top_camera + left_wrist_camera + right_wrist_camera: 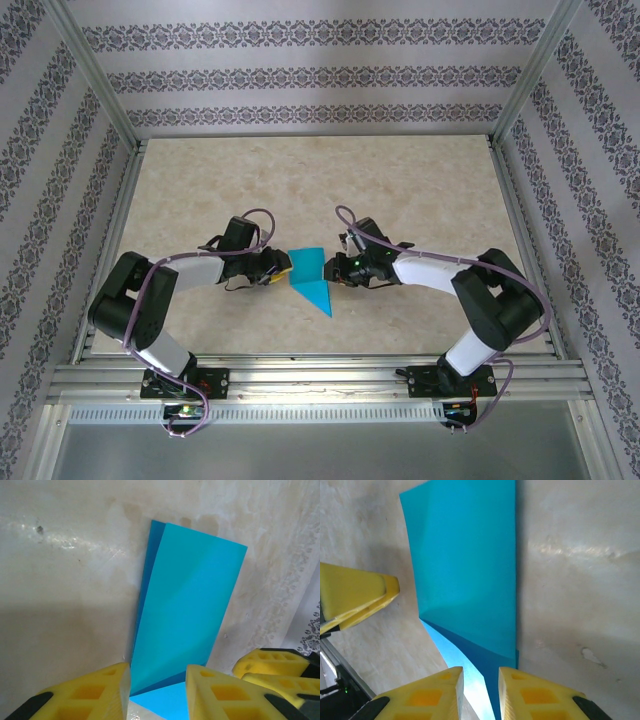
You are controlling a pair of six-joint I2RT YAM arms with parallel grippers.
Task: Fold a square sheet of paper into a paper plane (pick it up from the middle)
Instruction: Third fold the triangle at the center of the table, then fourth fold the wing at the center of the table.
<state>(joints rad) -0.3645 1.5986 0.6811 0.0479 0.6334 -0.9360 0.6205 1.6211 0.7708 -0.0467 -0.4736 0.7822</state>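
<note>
**Top external**
- Sheet of paper (311, 280): teal-blue, folded, lying on the table (320, 180) at mid-width, closer to the near edge than to the far one. Its upper edge is short. Its lower end tapers to a point aimed near-right.
- Left gripper (283, 270) at the sheet's left edge, right gripper (340, 268) at its right edge, facing each other across it.
- Room: a broad beige surface runs from the sheet to the far wall. A narrower strip lies between the point and the aluminium rail (320, 372). The arms take up both flanks.

**Left wrist**
- Left gripper (158, 672): yellow jaws part open, a moderate gap between them. The sheet's near edge lies in the gap with no pinch visible.
- Sheet of paper (187, 605): bright upper flap with straight long edges and a slanted far edge. A darker under-layer shows as a thin strip along the left side.
- Fingers (272, 661) of the right gripper sit just beside the sheet's near-right corner.
- Table (65, 580): open surface left of the sheet and beyond it.

**Right wrist**
- Right gripper (481, 672): jaws narrowly apart, with a paler strip of paper running through the gap, not seen clamped.
- Sheet of paper (470, 565): right edge straight, left edge bowed, a darker fold at the near end.
- Fingers (355, 592) of the left gripper stand near the left edge.
- Table (580, 580): open surface to the right
</note>
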